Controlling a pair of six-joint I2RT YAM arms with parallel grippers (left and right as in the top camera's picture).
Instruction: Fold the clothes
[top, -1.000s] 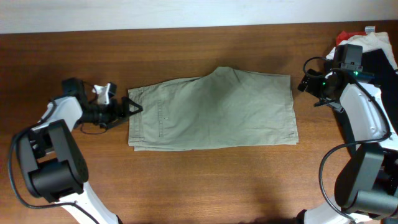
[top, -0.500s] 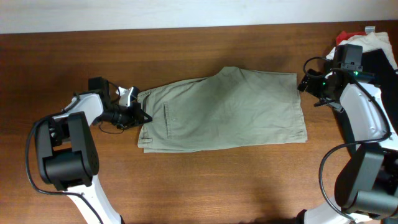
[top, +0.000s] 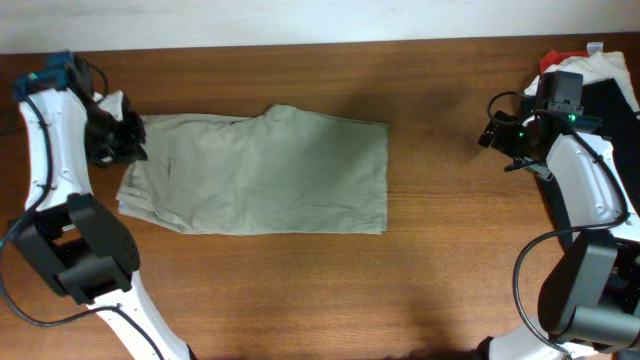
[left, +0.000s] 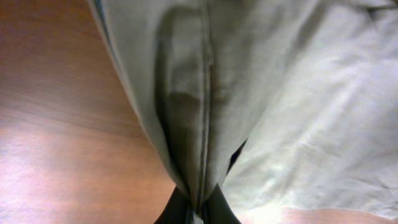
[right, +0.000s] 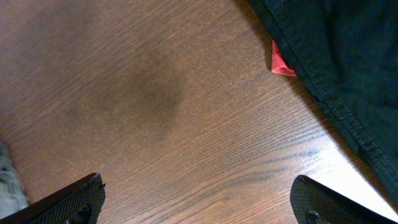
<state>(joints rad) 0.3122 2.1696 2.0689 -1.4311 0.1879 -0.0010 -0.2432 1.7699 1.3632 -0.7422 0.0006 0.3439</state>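
Khaki shorts lie spread flat on the left half of the table, nearer its far edge than its near edge. The long axis of the garment runs parallel to the table's far edge. The fabric is smooth over most of its area and shows shallow creases toward the table's left edge.

The left gripper is positioned close to the table's left edge, at the end of the shorts. Its fingers are clamped tight on a seamed fold of the fabric. In the left wrist view, the left gripper pinches this fold, and the cloth spreads out from the pinch point.

The right gripper is positioned over bare wood near the table's right edge, well apart from the shorts. In the right wrist view, the right gripper has its fingers spread wide with nothing between them.

A dark garment, a red cloth and a white cloth lie piled at the table's far right corner.
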